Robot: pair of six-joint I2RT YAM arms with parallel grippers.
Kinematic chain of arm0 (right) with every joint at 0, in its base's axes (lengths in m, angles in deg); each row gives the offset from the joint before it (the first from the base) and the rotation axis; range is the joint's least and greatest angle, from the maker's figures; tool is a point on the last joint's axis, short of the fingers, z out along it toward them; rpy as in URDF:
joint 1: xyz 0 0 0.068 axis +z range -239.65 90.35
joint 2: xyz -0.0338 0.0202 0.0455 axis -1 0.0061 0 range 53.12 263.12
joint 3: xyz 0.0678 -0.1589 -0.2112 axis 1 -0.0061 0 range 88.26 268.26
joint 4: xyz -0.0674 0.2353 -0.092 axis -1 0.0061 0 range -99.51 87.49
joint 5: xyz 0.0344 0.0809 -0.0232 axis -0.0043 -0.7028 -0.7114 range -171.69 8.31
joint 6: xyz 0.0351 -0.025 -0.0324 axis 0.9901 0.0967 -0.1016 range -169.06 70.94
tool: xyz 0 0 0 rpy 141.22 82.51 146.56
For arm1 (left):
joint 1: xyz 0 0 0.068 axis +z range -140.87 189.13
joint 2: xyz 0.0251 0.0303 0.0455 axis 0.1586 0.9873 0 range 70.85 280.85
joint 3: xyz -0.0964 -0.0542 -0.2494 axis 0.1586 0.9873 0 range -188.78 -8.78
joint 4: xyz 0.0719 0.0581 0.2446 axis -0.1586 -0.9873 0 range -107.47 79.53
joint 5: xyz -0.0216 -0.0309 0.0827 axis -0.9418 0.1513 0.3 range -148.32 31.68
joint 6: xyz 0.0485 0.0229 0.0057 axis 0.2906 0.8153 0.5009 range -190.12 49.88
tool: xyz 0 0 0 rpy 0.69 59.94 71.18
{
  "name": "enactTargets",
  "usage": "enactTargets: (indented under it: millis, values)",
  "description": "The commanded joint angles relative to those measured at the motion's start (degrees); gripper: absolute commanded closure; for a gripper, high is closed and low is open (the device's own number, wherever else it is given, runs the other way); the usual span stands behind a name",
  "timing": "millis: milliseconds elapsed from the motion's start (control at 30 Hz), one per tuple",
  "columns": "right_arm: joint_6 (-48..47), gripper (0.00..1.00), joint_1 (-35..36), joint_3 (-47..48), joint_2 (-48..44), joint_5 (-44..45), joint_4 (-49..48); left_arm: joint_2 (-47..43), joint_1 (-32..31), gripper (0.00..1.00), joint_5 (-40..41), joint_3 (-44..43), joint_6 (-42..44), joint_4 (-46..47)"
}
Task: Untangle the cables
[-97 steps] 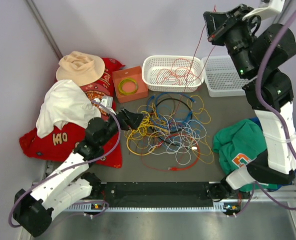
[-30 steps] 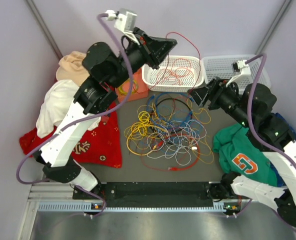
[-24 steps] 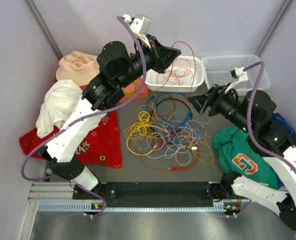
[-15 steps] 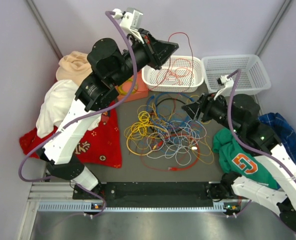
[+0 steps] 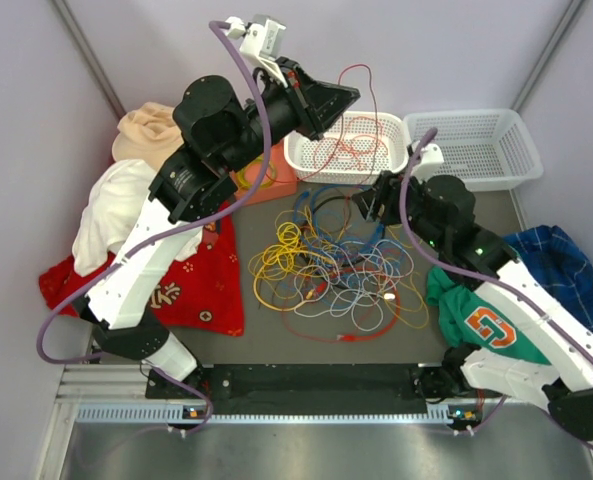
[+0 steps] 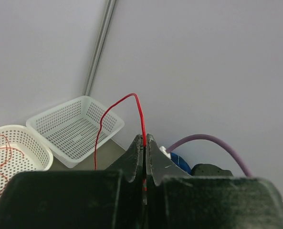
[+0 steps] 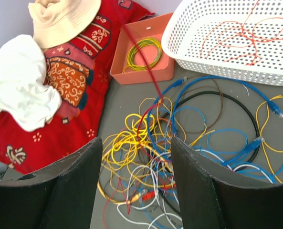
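The cables [image 5: 331, 262] lie in a tangled heap of yellow, blue, white, black and red loops on the grey table. My left gripper [image 5: 350, 97] is raised high above the left white basket, shut on one thin red cable [image 5: 369, 67] that arcs up from its tips [image 6: 144, 140] and drops towards the heap. In the right wrist view that red cable [image 7: 143, 67] runs taut down into the heap [image 7: 155, 143]. My right gripper [image 5: 366, 206] hangs open over the heap's far right part, with nothing between its fingers [image 7: 136, 143].
A white basket [image 5: 306, 158] holds loose red-orange cables; a second one [image 5: 476, 150] stands to its right. An orange tray [image 7: 127, 71] holds a green-yellow coil. Red cloth [image 5: 191, 290], white cloth [image 5: 111, 215] and hat [image 5: 141, 130] lie left; green shirt [image 5: 476, 320] and blue cloth [image 5: 556, 260] right.
My right arm has swung left and down from beside the right basket to above the heap, its jaws narrowing a little. The left gripper stays raised, shut on the red cable.
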Motion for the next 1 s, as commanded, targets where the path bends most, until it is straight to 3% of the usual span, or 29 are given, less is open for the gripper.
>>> enactTargets:
  millis: [0,267,400,433,467,567,667,700,767,867,967]
  values:
    - [-1.2,0.41,0.1,0.9,3.6,3.4,-9.6,-1.6,0.1,1.0,-1.7,-0.9,-1.4,1.2]
    - [-0.6,0.54,0.0,2.0,10.8,6.4,-14.7,-4.0,0.1,1.0,-1.6,1.6,-1.1,1.4]
    - [0.5,0.79,0.1,0.6,10.7,8.4,-18.9,-4.9,0.1,1.0,-1.0,3.2,-0.5,1.2]
    - [0.7,0.94,0.1,0.2,10.2,8.3,-19.1,-5.3,0.1,1.0,-0.6,3.5,0.0,1.2]
    - [0.8,1.0,0.1,0.0,9.6,8.5,-19.0,-6.0,0.1,1.0,-0.1,4.1,0.3,0.8]
    - [0.9,1.0,0.3,3.4,6.3,9.4,-13.7,-8.2,0.1,1.0,4.0,8.3,1.2,0.8]
    - [-0.6,1.0,0.3,15.2,6.5,9.6,-2.5,-11.2,0.1,0.77,11.5,16.0,1.4,1.3]
    - [-1.9,1.0,0.3,19.2,7.5,9.6,0.6,-11.9,0.2,0.55,13.1,20.7,1.4,1.4]
    - [-2.9,1.0,0.4,31.3,11.0,10.0,9.2,-14.0,0.4,0.39,17.1,27.8,1.2,2.0]
    - [-7.0,1.0,0.4,46.8,17.5,12.1,16.8,-17.0,0.6,0.03,20.6,37.2,0.0,4.4]
    - [-8.4,1.0,-0.6,60.7,24.6,14.3,22.3,-20.7,0.7,0.02,24.0,45.4,-1.5,7.5]
